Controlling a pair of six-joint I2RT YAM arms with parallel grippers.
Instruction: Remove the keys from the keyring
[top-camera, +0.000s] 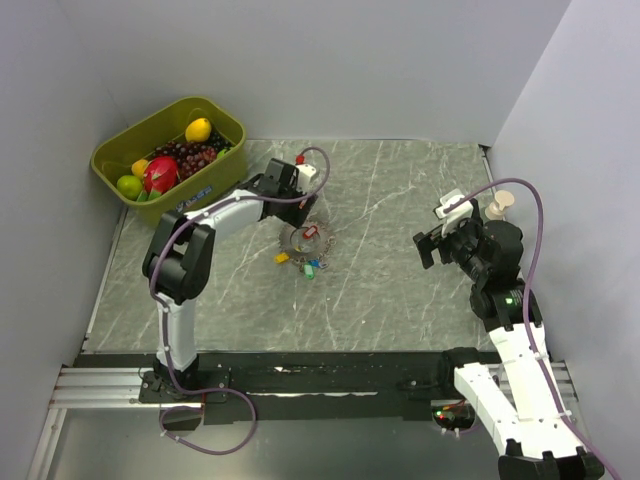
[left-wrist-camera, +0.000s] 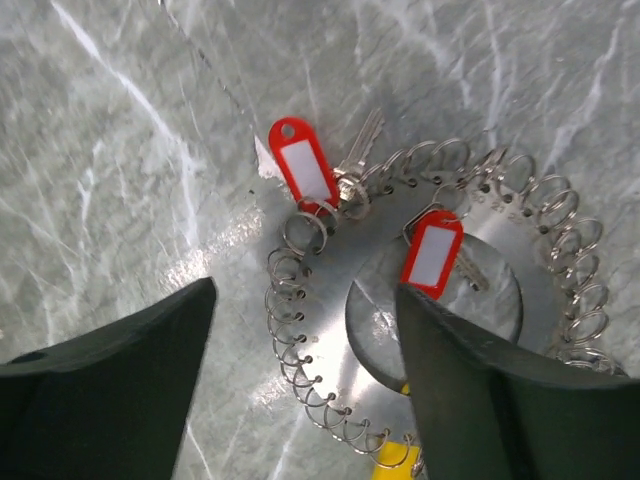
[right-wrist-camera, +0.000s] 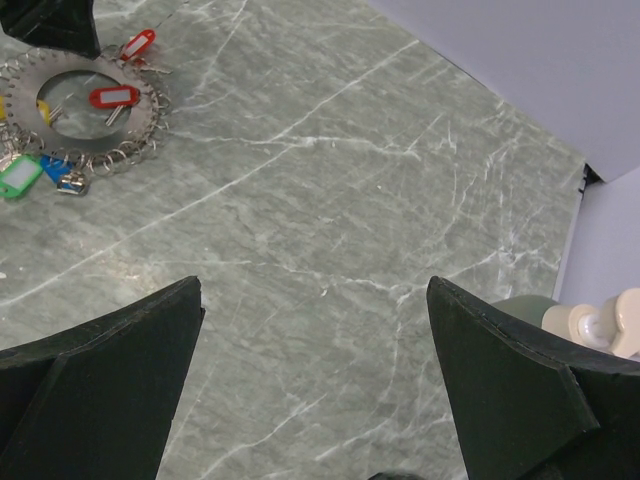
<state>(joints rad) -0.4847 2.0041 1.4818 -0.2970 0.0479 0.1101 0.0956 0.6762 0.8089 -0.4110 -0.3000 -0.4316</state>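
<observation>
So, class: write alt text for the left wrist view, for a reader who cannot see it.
Two red-tagged keys lie on a silvery, ring-edged keyring, flat on a grey marbled table. The left tool is poised open over it.

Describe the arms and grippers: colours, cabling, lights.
The left arm and right arm have white shells with black joints. A purple cable loops along each. The left gripper and right gripper have dark, wedge-shaped fingers. A green light glows on the right arm.
</observation>
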